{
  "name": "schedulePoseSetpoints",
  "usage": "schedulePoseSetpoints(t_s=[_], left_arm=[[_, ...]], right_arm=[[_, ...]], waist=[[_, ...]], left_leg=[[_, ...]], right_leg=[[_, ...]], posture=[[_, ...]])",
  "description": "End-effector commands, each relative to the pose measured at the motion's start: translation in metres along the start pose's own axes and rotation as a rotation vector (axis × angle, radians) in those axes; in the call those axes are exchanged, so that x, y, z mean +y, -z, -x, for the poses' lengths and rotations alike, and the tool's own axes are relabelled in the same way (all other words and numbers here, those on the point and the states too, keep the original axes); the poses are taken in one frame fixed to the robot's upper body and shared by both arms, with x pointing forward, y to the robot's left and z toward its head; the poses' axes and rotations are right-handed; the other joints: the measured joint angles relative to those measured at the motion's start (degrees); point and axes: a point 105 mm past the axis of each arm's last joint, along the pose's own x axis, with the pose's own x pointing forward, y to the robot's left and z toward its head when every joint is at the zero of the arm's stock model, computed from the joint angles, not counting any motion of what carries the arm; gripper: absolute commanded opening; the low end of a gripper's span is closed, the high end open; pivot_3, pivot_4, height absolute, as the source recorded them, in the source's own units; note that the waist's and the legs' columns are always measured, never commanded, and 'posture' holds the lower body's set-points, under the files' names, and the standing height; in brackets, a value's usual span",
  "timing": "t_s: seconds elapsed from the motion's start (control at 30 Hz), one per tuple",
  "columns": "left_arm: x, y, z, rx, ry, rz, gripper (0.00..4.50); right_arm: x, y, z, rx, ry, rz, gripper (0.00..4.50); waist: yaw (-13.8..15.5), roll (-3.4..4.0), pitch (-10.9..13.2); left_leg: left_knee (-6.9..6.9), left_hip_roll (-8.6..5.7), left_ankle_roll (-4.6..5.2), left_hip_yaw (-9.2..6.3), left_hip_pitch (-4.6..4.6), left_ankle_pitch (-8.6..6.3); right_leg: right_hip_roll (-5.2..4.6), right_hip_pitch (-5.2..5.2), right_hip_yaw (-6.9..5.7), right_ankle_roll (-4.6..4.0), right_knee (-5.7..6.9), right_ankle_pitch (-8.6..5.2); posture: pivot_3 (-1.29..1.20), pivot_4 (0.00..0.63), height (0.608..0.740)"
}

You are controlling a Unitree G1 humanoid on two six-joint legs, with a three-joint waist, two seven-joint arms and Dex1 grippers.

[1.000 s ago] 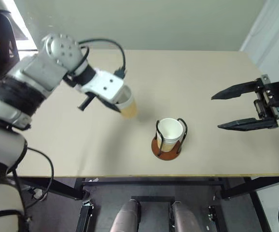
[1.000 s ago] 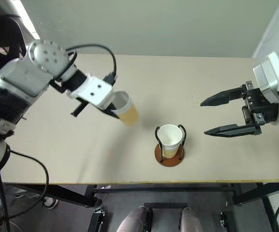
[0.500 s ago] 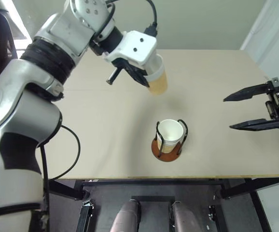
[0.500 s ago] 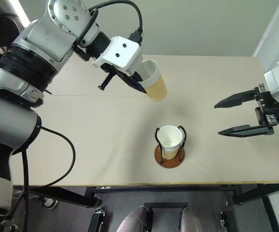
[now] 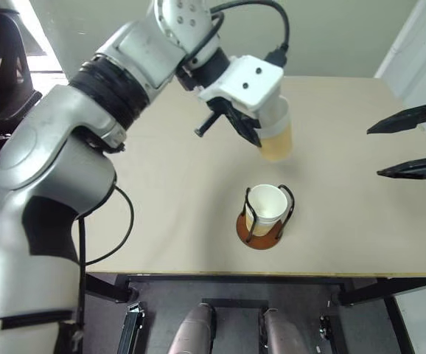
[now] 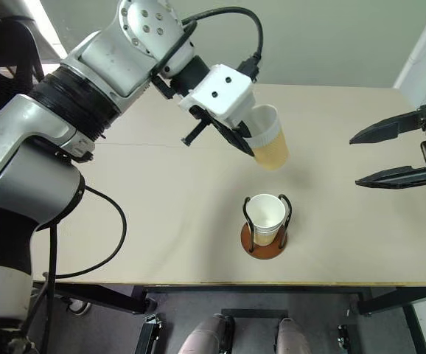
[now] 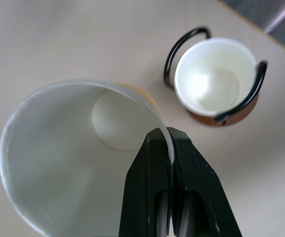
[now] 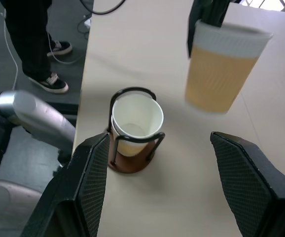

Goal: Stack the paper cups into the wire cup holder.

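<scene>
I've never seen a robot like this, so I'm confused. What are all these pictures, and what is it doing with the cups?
This is a robot with two arms. Each arm ends in a gripper, a hand with two black fingers. Two pictures come from cameras in its head, looking down at a table. The other two come from small cameras on its wrists.

The left gripper is shut on the rim of a paper cup, holding it up in the air above the table. The right gripper is open and holds nothing.

On the table stands a wire cup holder, a round brown base with black wire loops. Paper cups are already sitting in it; how many, I can't tell. The held cup looks meant to go in next.

A person's legs stand beside the table.
</scene>
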Motion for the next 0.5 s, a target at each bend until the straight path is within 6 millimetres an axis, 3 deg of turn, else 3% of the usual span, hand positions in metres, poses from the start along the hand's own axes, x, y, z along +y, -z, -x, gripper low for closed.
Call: schedulePoseSetpoints(t_s=[0.03,0.17,0.5], left_arm=[[0.003,-0.016,0.001,-0.012,0.035,-0.061,0.01],[-0.001,-0.021,-0.014,-0.043,0.087,-0.087,0.01],[-0.008,-0.006,-0.028,0.027,0.133,-0.144,0.01]], right_arm=[[0.001,-0.013,0.010,-0.011,0.027,0.028,3.29],[0.001,-0.015,0.014,-0.018,0.036,0.009,3.29],[0.000,-0.021,0.019,-0.014,0.055,-0.012,3.29]], waist=[[0.02,0.01,0.00],[0.05,0.01,0.00],[0.07,0.03,0.00]], left_leg=[[0.08,0.03,0.03,-0.06,0.01,-0.02],[0.33,0.00,0.07,-0.09,0.02,-0.06],[0.49,0.01,0.07,-0.12,0.13,-0.10]], right_leg=[[-0.10,0.05,0.06,0.02,0.00,0.01],[-0.04,0.19,0.01,0.04,0.04,0.03],[-0.01,0.33,0.02,0.00,0.07,0.08]], posture=[[0.00,0.150,0.740],[0.00,0.150,0.740],[0.00,0.150,0.740]])
